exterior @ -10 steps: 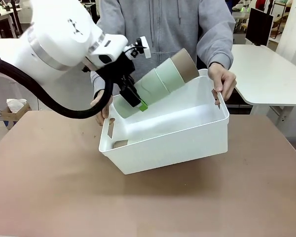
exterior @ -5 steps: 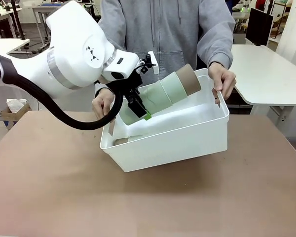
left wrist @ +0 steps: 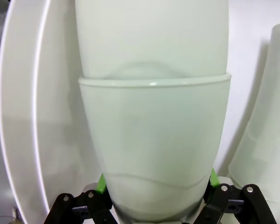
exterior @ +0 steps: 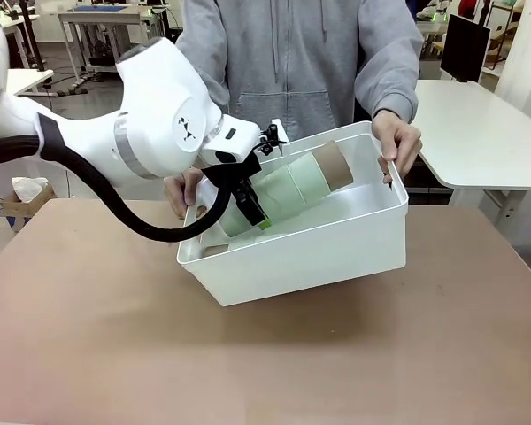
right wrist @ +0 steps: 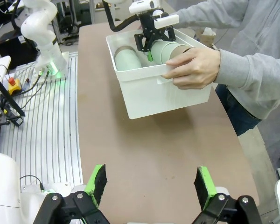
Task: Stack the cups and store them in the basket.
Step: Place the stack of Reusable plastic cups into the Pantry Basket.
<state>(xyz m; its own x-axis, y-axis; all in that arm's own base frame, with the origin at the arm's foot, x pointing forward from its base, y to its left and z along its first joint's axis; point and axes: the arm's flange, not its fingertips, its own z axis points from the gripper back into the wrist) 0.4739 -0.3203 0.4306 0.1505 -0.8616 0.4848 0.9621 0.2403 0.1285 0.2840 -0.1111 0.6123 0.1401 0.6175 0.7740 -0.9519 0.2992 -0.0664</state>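
The left hand [exterior: 250, 205] has come lower, pinching the stack of cups [exterior: 288, 186] down inside the tilted basket [exterior: 336, 248]. From the right wrist, another cup [right wrist: 127, 59] lies beside the held stack; the right hand [right wrist: 150, 184] hangs spread over the brown surface [exterior: 115, 354]. The person's hand [exterior: 398, 142] grips the rim.

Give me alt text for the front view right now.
The left claw holds a stack of cups, green with a brown one at the far end, lying tilted inside a white basket. A person across the table grips the basket's rim with both hands, tipping it toward the robot.
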